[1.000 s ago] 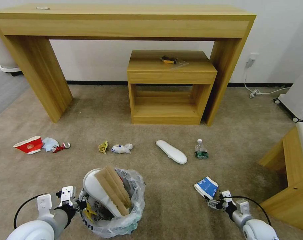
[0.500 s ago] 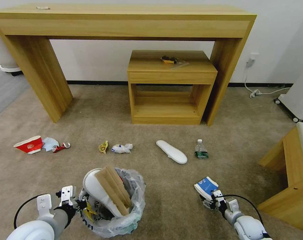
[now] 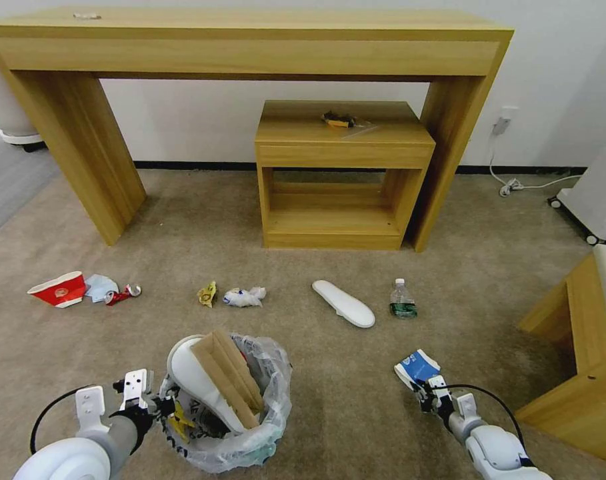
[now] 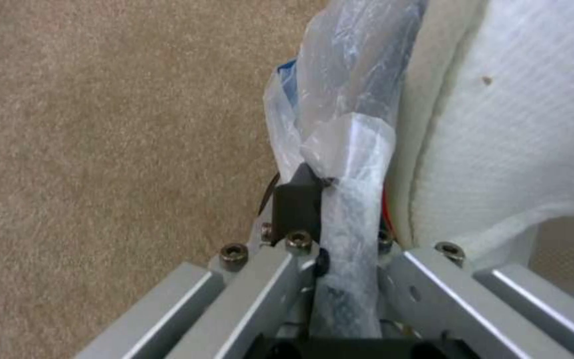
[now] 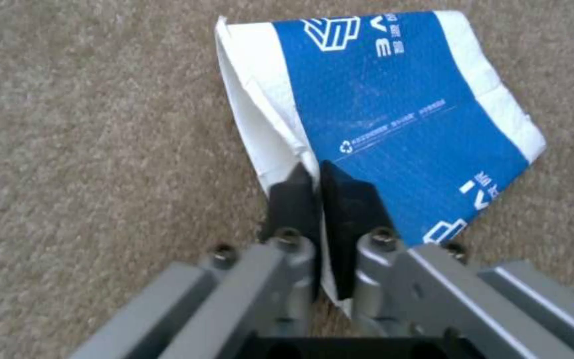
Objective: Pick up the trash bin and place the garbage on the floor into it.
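The right gripper (image 3: pixel 428 387) is clamped on the blue-white packet (image 3: pixel 416 367), low over the floor (image 3: pixel 343 373). The trash bin (image 3: pixel 246 437) lies at its 9 o'clock, rim pinched in the left gripper (image 3: pixel 157 407), holding 1 slipper (image 3: pixel 193 377) and cardboard (image 3: pixel 231 373).

carpet (image 3: pixel 356 400): matt short pile | bin liner (image 3: pixel 276 380): crinkled clear plastic | packet (image 5: pixel 393 114): matt blue-white printed paper | tables (image 3: pixel 343 133): smooth wood | slipper (image 4: pixel 506 124): white waffle cloth
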